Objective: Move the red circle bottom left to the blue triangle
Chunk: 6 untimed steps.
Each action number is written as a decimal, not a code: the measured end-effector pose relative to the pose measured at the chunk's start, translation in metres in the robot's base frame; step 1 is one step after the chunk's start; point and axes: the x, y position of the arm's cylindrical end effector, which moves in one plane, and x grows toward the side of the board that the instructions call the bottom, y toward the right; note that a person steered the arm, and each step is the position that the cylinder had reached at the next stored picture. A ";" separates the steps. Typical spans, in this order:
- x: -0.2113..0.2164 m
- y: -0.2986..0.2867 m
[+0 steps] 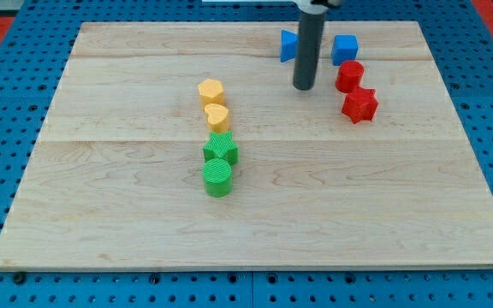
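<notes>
The rod's lower end, my tip, is seen resting on the wooden counter near the view's top, just to the view's left of the red circle and apart from it. No tool is carried by the arm, so no released or clenched state can be told; only the straight dark rod is shown. The blue triangle is partly hidden behind the rod, just above and to the left of my tip. A blue cube is placed directly above the red circle, nearly touching it, and a red star is set just below the circle. Toward the centre, a column is formed by a yellow hexagon, a yellow heart, a green star and a green circle, packed closely together
</notes>
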 end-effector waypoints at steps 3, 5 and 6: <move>-0.017 0.102; -0.048 -0.015; -0.043 -0.060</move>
